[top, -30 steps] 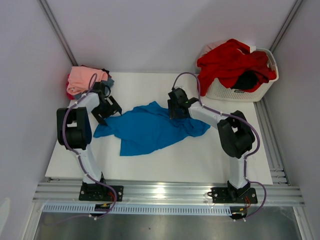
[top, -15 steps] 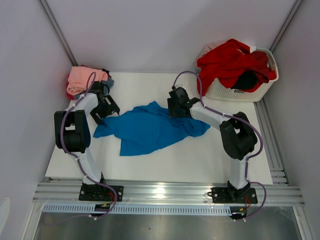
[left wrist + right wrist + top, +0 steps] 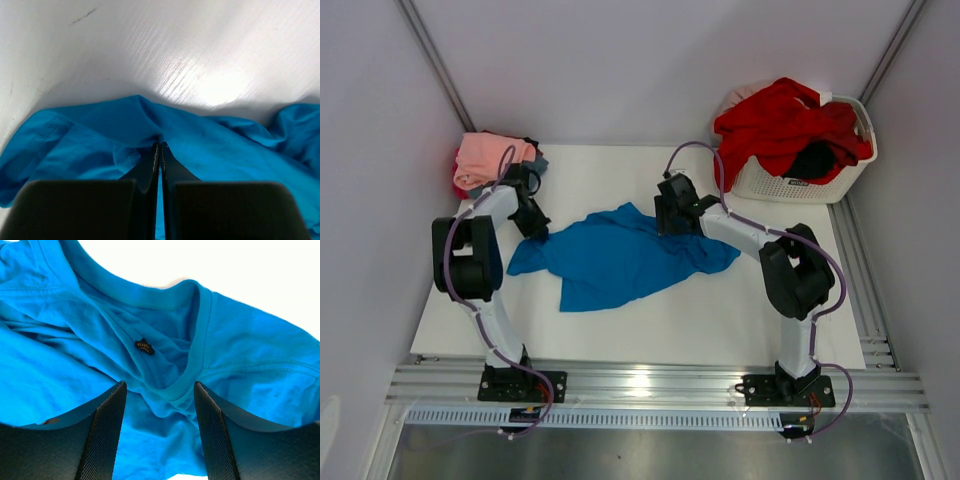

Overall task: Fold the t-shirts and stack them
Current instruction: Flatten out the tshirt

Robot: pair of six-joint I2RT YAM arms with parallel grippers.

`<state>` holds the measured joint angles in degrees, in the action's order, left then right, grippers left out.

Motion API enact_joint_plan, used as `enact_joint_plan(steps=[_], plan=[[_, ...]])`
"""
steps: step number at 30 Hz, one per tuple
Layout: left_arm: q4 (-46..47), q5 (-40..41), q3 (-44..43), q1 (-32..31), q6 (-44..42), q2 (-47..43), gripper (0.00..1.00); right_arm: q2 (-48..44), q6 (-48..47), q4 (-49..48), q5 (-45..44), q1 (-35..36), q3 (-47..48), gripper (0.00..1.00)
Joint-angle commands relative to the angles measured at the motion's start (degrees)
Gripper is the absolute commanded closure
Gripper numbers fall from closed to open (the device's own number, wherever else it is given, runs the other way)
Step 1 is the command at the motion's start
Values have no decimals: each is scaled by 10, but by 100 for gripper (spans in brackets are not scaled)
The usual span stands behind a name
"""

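Tee, bright blue t-shirt (image 3: pixel 620 255), lies crumpled and wrinkled mid-table, collar with its size tag at its 1 o'clock end. Left gripper (image 3: pixel 160 146) is pinched closed on a fold at its 9 o'clock edge. Right gripper (image 3: pixel 160 387) is parted, straddling the collar and gripping nothing. White basket (image 3: pixel 790 185) at 2 o'clock holds red tee (image 3: pixel 775 125) and black tee (image 3: pixel 812 160).

Looked down from high behind the rig onto the whole surface (image 3: pixel 740 310). Peered close from each wrist at the blue t-shirt (image 3: pixel 225 150), shared overhead too.
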<state>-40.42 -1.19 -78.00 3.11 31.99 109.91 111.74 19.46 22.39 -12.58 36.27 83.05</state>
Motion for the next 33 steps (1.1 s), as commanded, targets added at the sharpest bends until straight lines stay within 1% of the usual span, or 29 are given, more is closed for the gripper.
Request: enact_joint_plan(steps=[1, 6, 9, 12, 15, 17, 21, 25, 26, 29, 33], plan=[[-2, -14, -22, -1, -4, 9, 99, -21, 0, -5, -8, 1, 2, 40], [-3, -12, -19, -1, -6, 7, 99, -22, -2, -6, -10, -1, 4, 40], [-10, 9, -19, 0, -1, -7, 99, -21, -7, -1, -27, -2, 4, 40], [-8, 36, -13, 1, 5, -41, 99, -22, -13, 6, -79, -4, 2, 41], [2, 58, 5, 7, 11, -85, 99, -24, -14, 2, -103, -16, -3, 40], [3, 75, 16, 8, 13, -101, 99, -21, -16, -6, -97, -31, -3, 40], [6, 81, 35, 10, 14, -131, 99, 14, -16, -4, -70, -47, 19, 40], [4, 86, 44, 10, 15, -144, 99, 40, -13, -1, -48, -48, 36, 43], [4, 89, 47, 10, 17, -145, 99, 44, -7, 0, -44, -47, 38, 45], [1, 91, 52, 10, 18, -153, 99, 61, 1, -2, -32, -45, 34, 46], [0, 87, 57, 11, 19, -154, 99, 77, 9, -8, -19, -40, 29, 47]])
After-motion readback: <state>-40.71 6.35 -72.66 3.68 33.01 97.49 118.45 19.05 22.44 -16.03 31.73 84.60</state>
